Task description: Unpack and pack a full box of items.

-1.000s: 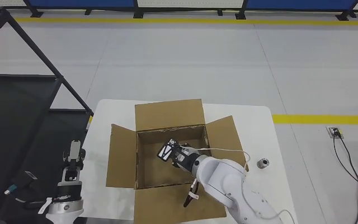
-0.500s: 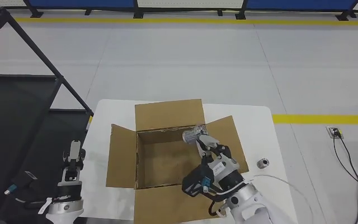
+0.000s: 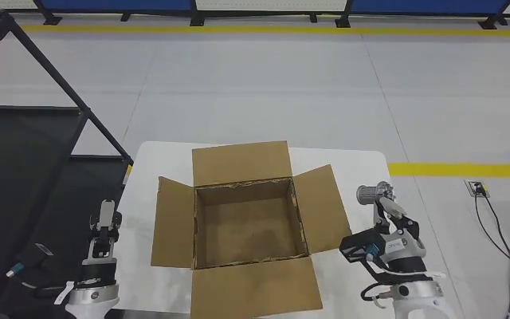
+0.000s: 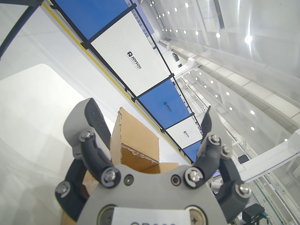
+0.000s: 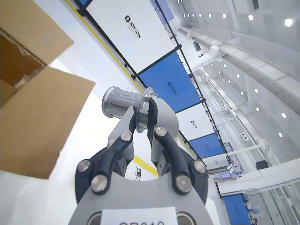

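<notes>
Two right fingers point(image 5: 164, 115) tight on a metal cylinder point(image 5: 121, 101), flange between them; left fingers point(image 4: 93, 115) wide apart.

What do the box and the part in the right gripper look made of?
The box: brown corrugated cardboard, matte; torn fluted edges show. The cylindrical part in the right gripper: likely metal, dull silver-grey sheen, perhaps cast aluminium.

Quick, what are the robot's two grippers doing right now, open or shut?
Left gripper: open, holding nothing.
Right gripper: shut on a metal cylinder.
</notes>
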### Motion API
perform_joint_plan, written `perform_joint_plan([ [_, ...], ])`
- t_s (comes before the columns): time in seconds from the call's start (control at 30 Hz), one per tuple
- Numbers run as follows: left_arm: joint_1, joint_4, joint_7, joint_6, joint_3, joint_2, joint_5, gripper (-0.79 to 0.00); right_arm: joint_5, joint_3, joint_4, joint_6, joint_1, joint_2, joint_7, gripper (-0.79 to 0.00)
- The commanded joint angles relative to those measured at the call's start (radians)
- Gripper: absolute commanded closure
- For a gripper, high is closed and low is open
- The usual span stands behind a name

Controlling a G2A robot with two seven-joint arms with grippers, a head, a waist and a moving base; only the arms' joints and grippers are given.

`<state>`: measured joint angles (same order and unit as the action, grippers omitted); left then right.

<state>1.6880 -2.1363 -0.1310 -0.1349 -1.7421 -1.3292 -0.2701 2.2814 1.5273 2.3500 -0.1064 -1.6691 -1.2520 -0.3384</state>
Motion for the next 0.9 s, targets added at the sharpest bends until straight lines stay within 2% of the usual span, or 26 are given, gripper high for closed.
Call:
perform_joint_plan([
  [0.0,0.000,0.000,0.000,0.000,0.000,0.000,0.000,-0.785,-0.046,0.082,0.000,0.003,-0.041,0.000,-0.025,0.000],
  [0.47,0.000,0.000,0.000,0.000,0.000,0.000,0.000,-0.785,-0.046,0.082,0.000,0.003,-0.041,0.000,-0.025,0.000],
  [0.53,0.000,0.000,0.000,0.000,0.000,0.000,0.000,-0.785,-0.031,0.079,-0.016,-0.011,-0.038,0.002,0.009,0.000],
  [0.67,0.000,0.000,0.000,0.000,0.000,0.000,0.000,-0.785,0.082,0.091,-0.082,-0.052,-0.043,0.011,0.105,0.000],
  [0.73,0.000,0.000,0.000,0.000,0.000,0.000,0.000,-0.785,0.189,0.110,-0.108,-0.070,-0.057,0.017,0.132,0.000],
  [0.87,0.000,0.000,0.000,0.000,0.000,0.000,0.000,-0.785,0.345,0.119,-0.145,-0.046,-0.118,0.025,0.189,0.000],
])
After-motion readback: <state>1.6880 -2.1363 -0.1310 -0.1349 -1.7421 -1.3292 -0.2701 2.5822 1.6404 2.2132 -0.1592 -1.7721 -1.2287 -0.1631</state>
